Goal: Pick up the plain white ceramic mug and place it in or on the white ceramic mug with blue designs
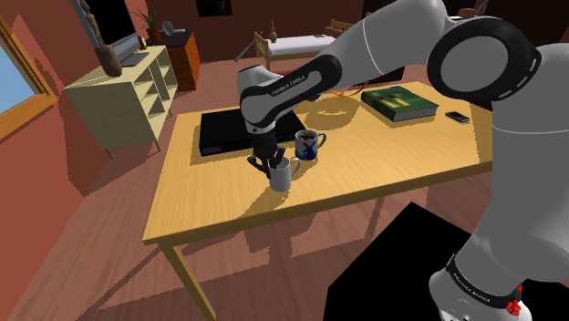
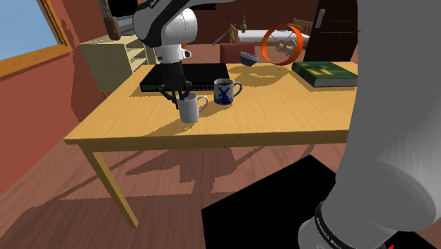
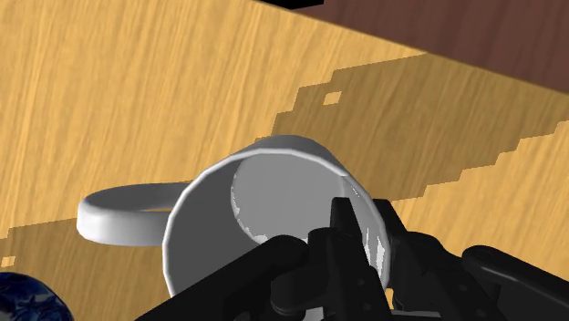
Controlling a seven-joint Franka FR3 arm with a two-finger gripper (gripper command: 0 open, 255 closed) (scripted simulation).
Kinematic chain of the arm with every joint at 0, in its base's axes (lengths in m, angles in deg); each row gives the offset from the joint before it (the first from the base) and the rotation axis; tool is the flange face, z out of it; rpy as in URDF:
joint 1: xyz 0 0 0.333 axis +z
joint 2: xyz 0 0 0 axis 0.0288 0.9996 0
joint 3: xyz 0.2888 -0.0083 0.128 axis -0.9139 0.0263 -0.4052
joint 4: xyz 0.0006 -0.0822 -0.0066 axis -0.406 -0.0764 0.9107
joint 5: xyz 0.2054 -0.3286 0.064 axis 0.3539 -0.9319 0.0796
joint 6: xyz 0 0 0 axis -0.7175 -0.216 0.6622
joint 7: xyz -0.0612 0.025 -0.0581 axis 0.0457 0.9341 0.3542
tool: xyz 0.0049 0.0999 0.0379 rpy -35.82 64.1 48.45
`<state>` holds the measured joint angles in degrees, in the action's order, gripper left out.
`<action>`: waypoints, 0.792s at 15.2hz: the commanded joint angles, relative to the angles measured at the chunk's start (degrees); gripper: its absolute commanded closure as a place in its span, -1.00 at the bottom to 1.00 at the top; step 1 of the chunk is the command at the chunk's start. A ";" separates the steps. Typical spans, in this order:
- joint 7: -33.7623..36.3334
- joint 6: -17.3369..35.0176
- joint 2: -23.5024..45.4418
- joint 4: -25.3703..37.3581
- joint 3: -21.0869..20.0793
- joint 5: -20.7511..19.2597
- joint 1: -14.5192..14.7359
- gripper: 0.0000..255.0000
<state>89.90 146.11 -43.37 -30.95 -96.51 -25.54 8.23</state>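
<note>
**Entry: fingers pinching the plain mug's wall, mug upright on the table**

Shoulder view. You will find the plain white mug (image 1: 284, 173) standing mouth up on the wooden table (image 1: 401, 150), so its long axis is vertical. Its handle points to this view's right, toward the mug with blue designs (image 1: 308, 144), which stands just beside it and apart from it. The gripper (image 1: 272, 162) comes down at the plain mug's rim on the side away from the handle. Whether the blue-patterned mug holds anything cannot be told. A flat black slab (image 1: 232, 129) lies behind both mugs. A green book (image 1: 398, 103) and a small phone (image 1: 458, 117) lie well apart, to this view's right. A pale shelf unit (image 1: 123, 96) stands against a red-brown wall, on a wooden floor.

Second exterior view. Here the plain mug (image 2: 189, 108) is upright, its base seemingly on the tabletop (image 2: 283, 117), handle to the right. The patterned mug (image 2: 225, 92) is near it on that side. The gripper (image 2: 177, 95) sits at the rim.

Wrist view. You look into the plain mug (image 3: 264, 219). It holds nothing but one black finger. The gripper (image 3: 367, 223) straddles the wall, one finger inside and one outside, closed narrowly on it. The handle (image 3: 123, 214) juts away from the fingers. A dark blue patterned edge (image 3: 27, 305) shows beside the handle.
</note>
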 commanded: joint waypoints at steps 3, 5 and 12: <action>0.00 -0.03 0.01 -0.07 0.02 -0.01 -0.02 1.00; -0.02 -1.32 -0.62 0.60 -0.04 0.11 -0.05 1.00; -0.06 -5.99 -2.47 3.46 -0.20 0.47 -0.14 1.00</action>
<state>89.90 140.84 -45.71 -28.06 -96.72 -25.10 8.14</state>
